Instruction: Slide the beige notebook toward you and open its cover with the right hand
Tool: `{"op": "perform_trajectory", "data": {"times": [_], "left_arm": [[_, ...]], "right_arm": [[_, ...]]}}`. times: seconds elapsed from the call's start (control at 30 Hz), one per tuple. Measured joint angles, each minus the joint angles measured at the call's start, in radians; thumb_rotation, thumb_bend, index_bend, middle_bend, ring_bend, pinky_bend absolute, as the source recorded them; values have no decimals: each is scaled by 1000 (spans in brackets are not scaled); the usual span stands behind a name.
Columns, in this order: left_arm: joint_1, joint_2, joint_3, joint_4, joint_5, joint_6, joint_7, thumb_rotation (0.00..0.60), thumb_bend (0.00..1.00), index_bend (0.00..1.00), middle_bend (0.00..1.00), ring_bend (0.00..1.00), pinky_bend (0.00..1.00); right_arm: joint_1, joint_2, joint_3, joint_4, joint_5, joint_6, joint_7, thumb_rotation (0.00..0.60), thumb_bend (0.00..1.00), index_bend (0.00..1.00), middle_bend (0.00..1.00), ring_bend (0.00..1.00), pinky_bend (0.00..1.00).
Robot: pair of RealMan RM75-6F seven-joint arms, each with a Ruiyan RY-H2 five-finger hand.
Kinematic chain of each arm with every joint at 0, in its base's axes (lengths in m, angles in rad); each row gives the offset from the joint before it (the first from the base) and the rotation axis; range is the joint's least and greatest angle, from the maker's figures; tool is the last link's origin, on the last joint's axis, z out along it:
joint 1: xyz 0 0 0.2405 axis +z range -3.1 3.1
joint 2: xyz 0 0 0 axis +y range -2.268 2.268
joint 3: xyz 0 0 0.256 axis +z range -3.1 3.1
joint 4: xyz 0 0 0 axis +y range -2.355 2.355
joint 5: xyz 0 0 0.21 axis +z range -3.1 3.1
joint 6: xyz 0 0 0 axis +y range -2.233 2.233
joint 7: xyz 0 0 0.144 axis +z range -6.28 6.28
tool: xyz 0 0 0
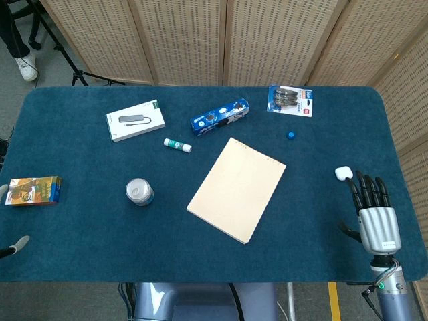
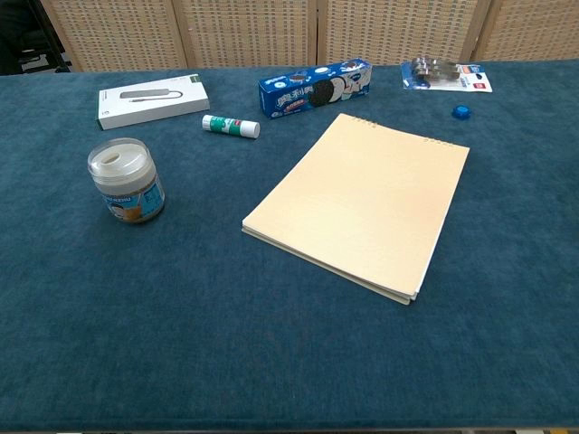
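Fingers [image 1: 366,189] of the right hand [image 1: 374,210] lie straight and slightly apart, pointing away from the robot, palm down over the near right part of the desk [image 1: 314,241]; the hand holds nothing. Its silver back and dark fingers show only in the head view. Just beyond its fingertips, to their left, sits a small white object [image 1: 344,173], close to them; I cannot tell if they touch.

Well to the left of the hand lies the notebook [image 1: 237,190], closed, flat, turned at a slant, its bound edge on the far side. It bears no readable writing. Beyond the hand, a small blue cap [image 1: 291,135] sits on the cloth, and farther off a blister pack [image 1: 289,100] with a red label too small to read.

Past the notebook, a blue biscuit box [image 2: 315,88] shows white characters and a dark sandwich biscuit. Near it lies a glue stick [image 2: 230,126] with a green label, then a white box [image 2: 152,99] picturing a grey adapter with a short cable. A jar [image 2: 127,182] with a clear lid stands left of the notebook. At the far left edge lies a colourful carton [image 1: 33,190].

Two pale tips of the left hand [image 1: 16,247] show at the left edge; its state I cannot tell.
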Motion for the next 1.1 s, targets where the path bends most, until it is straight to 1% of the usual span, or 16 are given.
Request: {"op": "perform_trajectory", "data": {"times": [0.13,0.27,0.4,0.57,0.63,0.73,0.87,0.9,1.0,1.1], "left_arm": [[3,6,1,-1,2,1,-13,600,0,0,0,0,0],[4,7,1,-3,6,5,-14,600,0,0,0,0,0],[3,6,0,-6,0,-1,-9,600,0,0,0,0,0],[2,8,-7,-7,-14,-3,-13,600,0,0,0,0,0],[1,10,-8,-8,-19,-8,-16,600,0,0,0,0,0],[0,12,-10,-6,-23,-9,-23,600,0,0,0,0,0],[-2,16,-12,-2,-30,-18,-32,600,0,0,0,0,0],[-3,17,-12,-2,-31,-20,-34,600,0,0,0,0,0],[-5,19,-11,-2,-31,-27,-36,600,0,0,0,0,0],[-7,21,-10,-2,-30,-31,-38,600,0,0,0,0,0]], "right_arm": [[-3,-1,-1,1,-19,4,12,600,0,94,0,0,0],[2,0,-11,-8,-39,-8,38,600,0,159,0,0,0],[43,9,-27,-36,-73,-91,72,600,0,232,0,0,0],[109,8,-39,-92,-96,-222,54,600,0,324,0,0,0],[135,1,-44,-121,-96,-279,31,600,0,370,0,0,0],[162,-22,-47,-149,-89,-333,-16,600,0,412,0,0,0],[183,-80,-47,-164,-70,-374,-79,600,6,429,0,0,0],[188,-96,-48,-166,-64,-385,-95,600,27,432,0,0,0],[198,-128,-50,-168,-51,-412,-121,600,160,451,0,0,0],[210,-162,-51,-163,-33,-442,-149,600,222,458,0,0,0]]}}
